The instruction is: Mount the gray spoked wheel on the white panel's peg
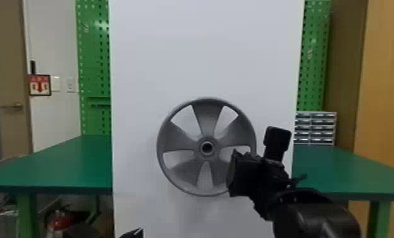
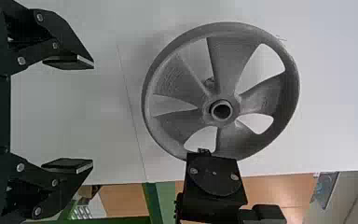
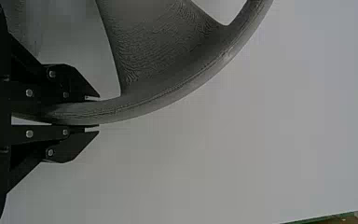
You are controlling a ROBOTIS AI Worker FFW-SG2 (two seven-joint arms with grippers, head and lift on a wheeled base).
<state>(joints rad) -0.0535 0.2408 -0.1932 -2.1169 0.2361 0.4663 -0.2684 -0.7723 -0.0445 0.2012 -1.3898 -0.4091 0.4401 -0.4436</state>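
Gray spoked wheel (image 1: 208, 118) | right tool (image 1: 242, 174) clasps, partly hides rim | green table (image 1: 69, 164) behind

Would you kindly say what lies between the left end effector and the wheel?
Nothing, in the left wrist view; the white panel backs the gap.

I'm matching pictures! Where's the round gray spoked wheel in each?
Head view: round gray spoked wheel, just below the middle.
Left wrist view: near the middle, nearly whole.
Right wrist view: partly seen, rim between the black right pincer's fingers.
Shared landmark: flat white panel behind it.
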